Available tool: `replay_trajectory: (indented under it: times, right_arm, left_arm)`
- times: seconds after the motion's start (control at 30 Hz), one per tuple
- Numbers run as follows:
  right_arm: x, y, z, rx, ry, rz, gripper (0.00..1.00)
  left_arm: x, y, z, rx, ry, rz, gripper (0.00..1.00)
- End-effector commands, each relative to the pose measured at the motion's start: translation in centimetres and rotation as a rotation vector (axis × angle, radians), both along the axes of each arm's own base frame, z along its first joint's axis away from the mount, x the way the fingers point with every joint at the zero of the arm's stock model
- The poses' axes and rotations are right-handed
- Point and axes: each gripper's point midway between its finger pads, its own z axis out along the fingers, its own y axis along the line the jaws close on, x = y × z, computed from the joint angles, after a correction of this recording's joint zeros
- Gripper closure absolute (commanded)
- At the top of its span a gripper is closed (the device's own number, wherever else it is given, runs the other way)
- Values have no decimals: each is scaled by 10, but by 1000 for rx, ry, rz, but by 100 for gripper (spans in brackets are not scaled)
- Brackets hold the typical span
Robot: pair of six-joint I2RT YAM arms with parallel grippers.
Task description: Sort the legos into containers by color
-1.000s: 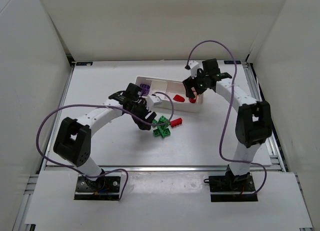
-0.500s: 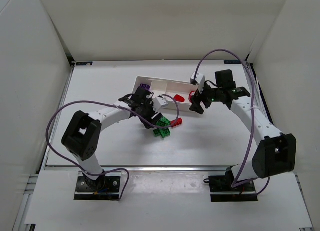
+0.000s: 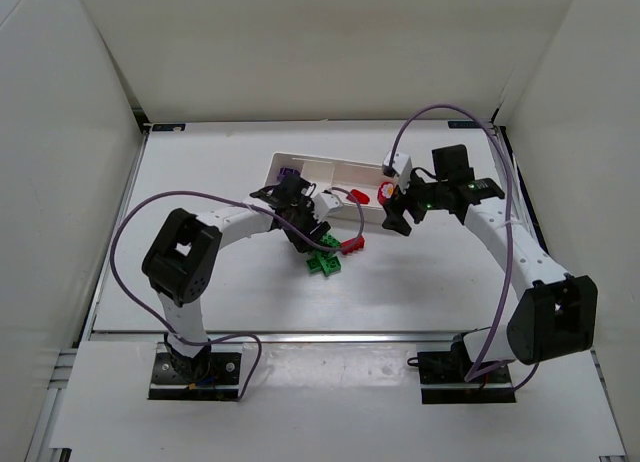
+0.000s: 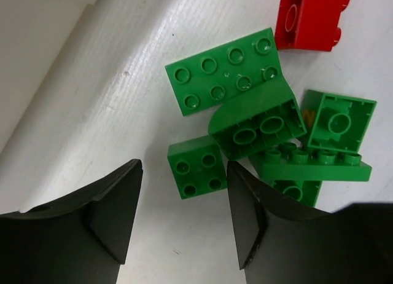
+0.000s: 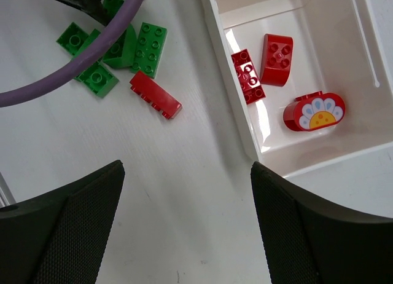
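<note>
Tray [image 5: 221, 56] end compartment — three red legos [image 5: 277, 59]; purple lego [image 3: 291, 173] opposite end.

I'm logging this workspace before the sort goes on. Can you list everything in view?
Tray: one, white, three compartments, far middle of the table.
Purple legos: count unclear, tray's left compartment.
Red legos in tray: three, right compartment, one with a flower print.
Red lego on table: one, just right of the green pile.
Green legos: at least five, heaped on the table in front of the tray.
Table: one, white.
Cables: two, purple, one per arm.
Left gripper: jaws open either side of a small green lego.
Right gripper: jaws open, empty, beside the tray's right end.
</note>
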Motion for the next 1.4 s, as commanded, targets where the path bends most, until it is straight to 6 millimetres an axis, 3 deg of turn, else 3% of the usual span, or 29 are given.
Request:
replay_trajectory:
  times: [0.0, 0.33, 0.47, 0.53, 0.63, 0.73, 0.77, 0.87, 0.97, 1.0, 1.07, 1.13, 1.17, 1.23, 1.3, 1.37]
  right_arm:
    - [-7, -3, 4, -3, -18, 11, 13]
    - [-5, -8, 1, -19, -16, 5, 13]
    - [-7, -5, 1, -13, -23, 28, 12]
    - [-8, -5, -2, -10, -22, 35, 12]
    - [-10, -1, -6, 0, -31, 70, 12]
    - [-10, 4, -10, -1, -48, 110, 12]
    - [-9, 5, -15, -5, -43, 122, 12]
    - [-10, 16, -22, 0, -53, 200, 11]
    - [-9, 30, -30, -6, -88, 299, 10]
    - [-9, 37, -35, -8, -80, 327, 10]
    - [-8, 44, -40, -9, -96, 376, 10]
    - [-7, 55, -50, -11, -81, 420, 9]
    - [-5, 58, -53, -18, -91, 439, 9]
    - [-1, 68, -63, -23, -93, 466, 9]
    - [4, 76, -73, -27, -95, 487, 8]
    - [9, 82, -76, -30, -96, 489, 8]
  left_arm:
    - [10, -14, 11, -41, -27, -14, 33]
    - [4, -13, 3, -7, -7, -36, 38]
    - [2, -11, 9, -9, -12, -25, 50]
    - [1, -10, 14, -11, -14, -18, 64]
    - [-5, -9, 31, -31, -18, -27, 76]
    - [-8, -7, 58, -70, -43, -20, 78]
    - [-7, -7, 78, -105, -68, -15, 78]
    - [-9, -2, 111, -160, -72, -5, 78]
    - [-8, 4, 156, -260, -69, 9, 76]
    - [-7, 13, 165, -276, -47, 34, 76]
    - [1, 13, 197, -338, -56, 46, 75]
    - [6, 12, 207, -386, -4, 72, 75]
    - [14, 9, 226, -412, -34, 71, 74]
    - [27, 3, 224, -414, -9, 94, 74]
    - [40, -4, 239, -442, -30, 90, 74]
    - [55, -14, 223, -440, 31, 110, 73]
